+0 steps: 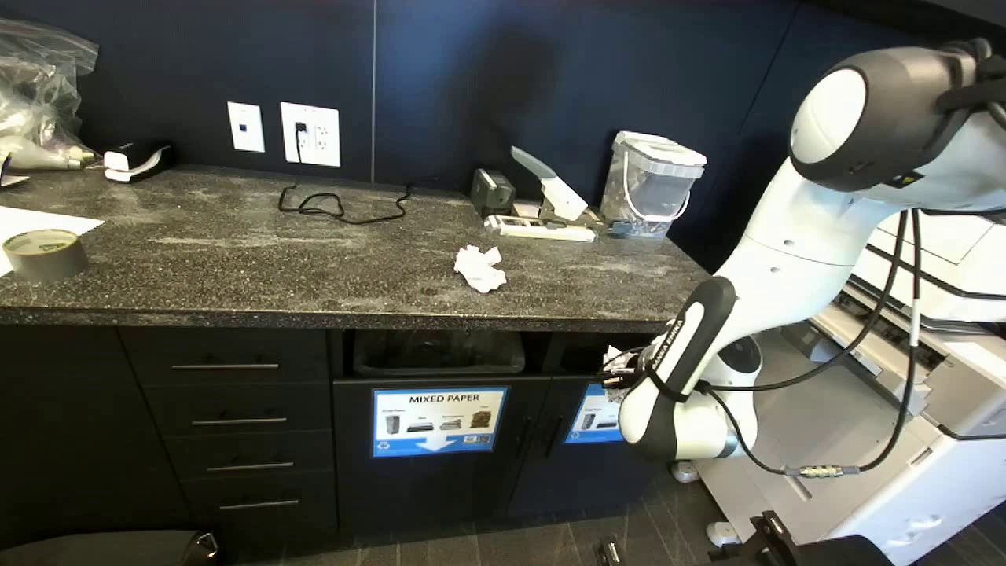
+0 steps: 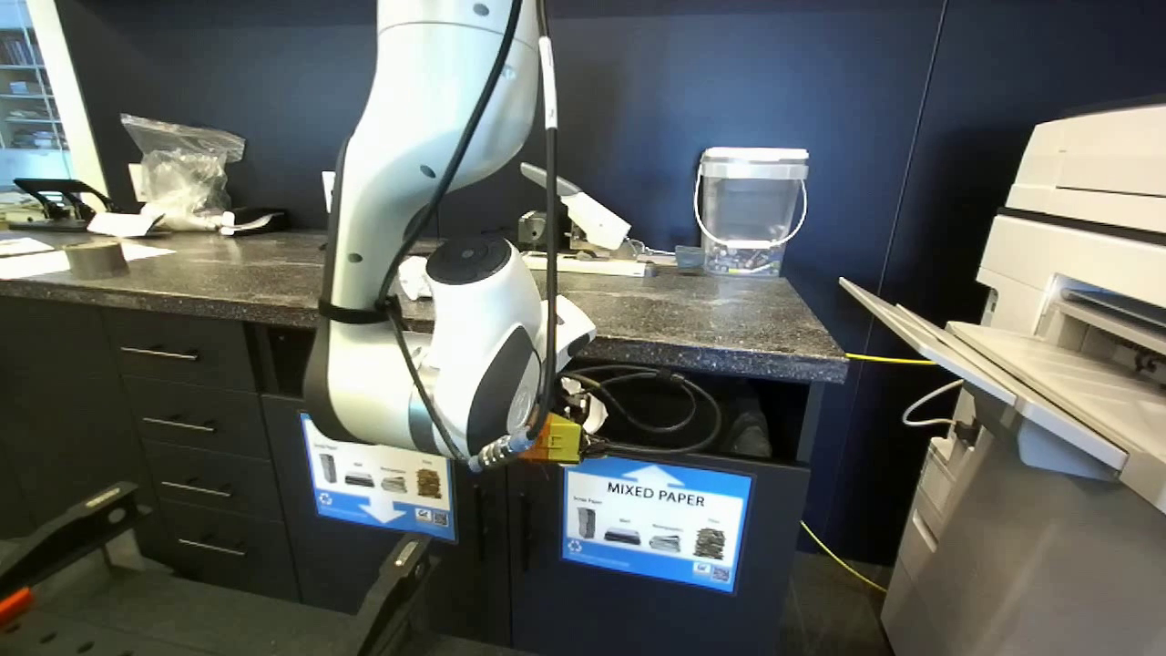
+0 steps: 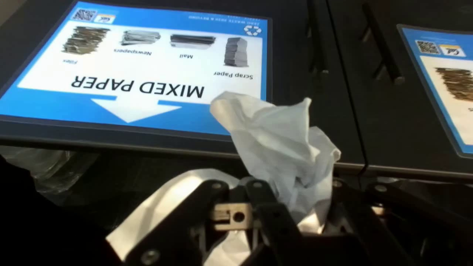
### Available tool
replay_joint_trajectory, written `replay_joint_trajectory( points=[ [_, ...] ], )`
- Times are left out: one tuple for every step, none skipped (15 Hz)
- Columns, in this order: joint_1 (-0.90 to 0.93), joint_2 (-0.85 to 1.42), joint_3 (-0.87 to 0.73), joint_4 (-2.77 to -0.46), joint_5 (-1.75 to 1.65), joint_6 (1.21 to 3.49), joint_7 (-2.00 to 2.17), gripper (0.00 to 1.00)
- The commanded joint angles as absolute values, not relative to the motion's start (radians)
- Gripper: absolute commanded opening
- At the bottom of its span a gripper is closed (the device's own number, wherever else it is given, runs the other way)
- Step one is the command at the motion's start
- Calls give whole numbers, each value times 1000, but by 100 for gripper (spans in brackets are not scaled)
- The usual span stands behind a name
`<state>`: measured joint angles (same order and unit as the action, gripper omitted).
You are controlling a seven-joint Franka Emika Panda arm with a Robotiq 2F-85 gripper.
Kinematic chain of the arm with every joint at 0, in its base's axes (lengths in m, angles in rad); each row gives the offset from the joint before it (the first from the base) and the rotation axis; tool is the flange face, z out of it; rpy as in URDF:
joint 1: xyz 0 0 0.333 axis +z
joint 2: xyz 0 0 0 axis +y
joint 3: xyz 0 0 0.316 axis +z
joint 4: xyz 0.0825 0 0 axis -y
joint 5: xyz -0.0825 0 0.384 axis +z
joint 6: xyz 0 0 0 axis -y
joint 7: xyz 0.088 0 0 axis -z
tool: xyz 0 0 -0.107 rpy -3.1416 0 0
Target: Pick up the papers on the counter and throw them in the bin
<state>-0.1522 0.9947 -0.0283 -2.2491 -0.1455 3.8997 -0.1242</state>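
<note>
A crumpled white paper (image 3: pixel 277 147) rises from between the fingers of my gripper (image 3: pixel 295 207) in the wrist view; the jaws are shut on it. More white paper folds (image 3: pixel 181 192) show beside and under the left finger. In an exterior view the gripper (image 1: pixel 625 377) is below the counter's edge, in front of the cabinet opening, with some of the held paper (image 1: pixel 619 360) visible. One more crumpled paper (image 1: pixel 480 269) lies on the speckled counter (image 1: pixel 354 267); the arm partly covers this paper (image 2: pixel 414 276) elsewhere. The dark bin (image 1: pixel 440 368) sits in the opening under the counter.
Cabinet doors with a MIXED PAPER sign (image 1: pixel 440 420) stand below the opening. A clear bucket (image 1: pixel 648 185), a white-levered device (image 1: pixel 558 200) and a black cable (image 1: pixel 342 208) are at the counter's back. A tape roll (image 1: pixel 47 253) is far left; a printer (image 1: pixel 927 472) stands right.
</note>
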Motion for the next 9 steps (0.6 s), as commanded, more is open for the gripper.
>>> replay_joint_trajectory(
  points=[
    [-148, 1070, -37, -2120, -153, 3947, -105, 14],
    [-147, 1086, -38, -2094, -154, 3951, -105, 15],
    [-142, 1105, -39, -2067, -150, 3956, -107, 14],
    [-152, 1117, -36, -2040, -158, 3956, -100, 14],
    [-153, 1132, -36, -2016, -157, 3960, -98, 14],
    [-147, 1155, -36, -1988, -149, 3968, -98, 14],
    [-156, 1167, -32, -1965, -155, 3967, -88, 14],
    [-157, 1183, -30, -1940, -153, 3967, -82, 14],
    [-149, 1202, -31, -1915, -145, 3970, -80, 14]
  ],
)
